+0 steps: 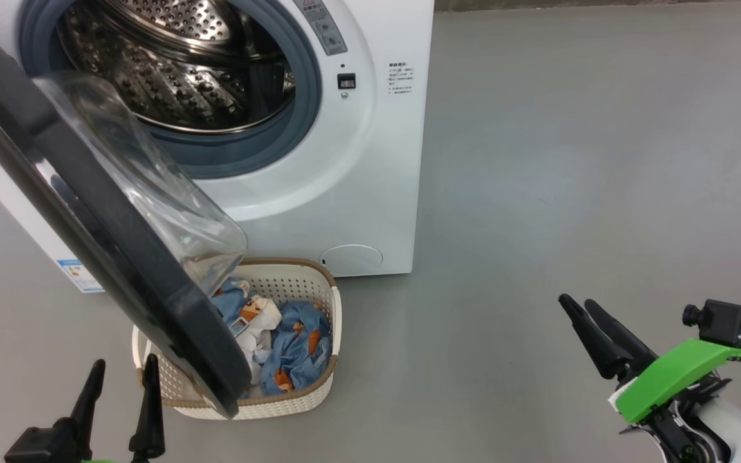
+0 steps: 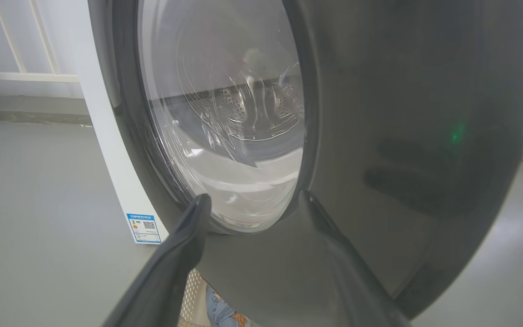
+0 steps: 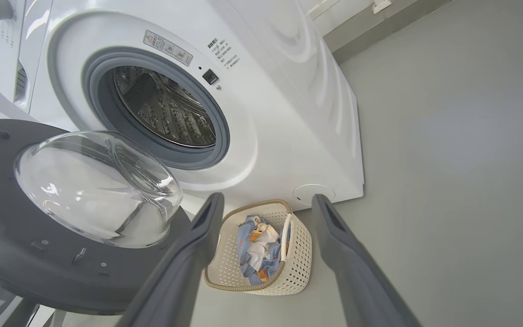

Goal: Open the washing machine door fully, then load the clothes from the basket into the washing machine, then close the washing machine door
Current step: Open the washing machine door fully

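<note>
Big white boxy front-loading washing machine (image 1: 370, 161) stands far left on grey floor (image 1: 538, 193), steel drum exposed. Large round glossy black door (image 1: 87, 212) with clear glass bowl window hangs open toward near left, overhanging basket. Small cream-white perforated plastic basket (image 1: 280, 402) sits on floor just before machine, holding light blue bear-print clothes (image 1: 293, 341). Left end effector (image 1: 125, 361) near left, fingers apart, close to door's outer face. Right end effector (image 1: 576, 300) near right, fingers apart, empty.
</note>
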`<state>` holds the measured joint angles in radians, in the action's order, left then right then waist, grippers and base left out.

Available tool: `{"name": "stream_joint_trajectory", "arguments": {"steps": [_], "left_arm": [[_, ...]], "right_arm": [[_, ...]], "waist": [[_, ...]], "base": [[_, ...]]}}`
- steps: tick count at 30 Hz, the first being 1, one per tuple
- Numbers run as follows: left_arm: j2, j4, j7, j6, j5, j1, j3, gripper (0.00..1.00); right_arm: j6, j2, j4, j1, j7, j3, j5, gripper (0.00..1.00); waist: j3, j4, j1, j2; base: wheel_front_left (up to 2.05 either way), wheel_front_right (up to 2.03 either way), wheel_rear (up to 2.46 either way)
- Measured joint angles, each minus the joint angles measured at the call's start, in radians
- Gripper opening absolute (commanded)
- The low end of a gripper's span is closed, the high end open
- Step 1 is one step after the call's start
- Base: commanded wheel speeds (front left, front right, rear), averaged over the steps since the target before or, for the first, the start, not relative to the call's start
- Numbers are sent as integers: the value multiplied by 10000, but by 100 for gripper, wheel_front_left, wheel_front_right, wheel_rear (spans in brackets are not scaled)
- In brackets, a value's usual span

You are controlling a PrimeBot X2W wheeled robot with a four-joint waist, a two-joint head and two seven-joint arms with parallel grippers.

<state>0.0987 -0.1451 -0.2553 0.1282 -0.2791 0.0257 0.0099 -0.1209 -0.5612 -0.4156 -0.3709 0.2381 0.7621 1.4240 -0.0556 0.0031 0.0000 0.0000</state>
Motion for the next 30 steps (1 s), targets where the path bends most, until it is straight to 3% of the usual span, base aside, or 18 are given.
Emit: {"name": "stream_joint_trajectory", "arguments": {"steps": [5,20,30], "left_arm": [[-17,31,0,0,0,64,48,100],[-44,65,2,0,25,167,33,100],[-199,59,0,0,23,149,169,100]], "right_arm": [[-2,25,-372,306,104,-717,-786,100],[-12,1519,-384,1750,105,-5020,-6303,100],[-13,2487,-211,2660,105,-6211,-8084,100]], "waist": [[45,-115,0,0],[66,-59,0,0],[41,126,0,0]], "base": [[0,0,0],[0,0,0],[0,0,0]]}}
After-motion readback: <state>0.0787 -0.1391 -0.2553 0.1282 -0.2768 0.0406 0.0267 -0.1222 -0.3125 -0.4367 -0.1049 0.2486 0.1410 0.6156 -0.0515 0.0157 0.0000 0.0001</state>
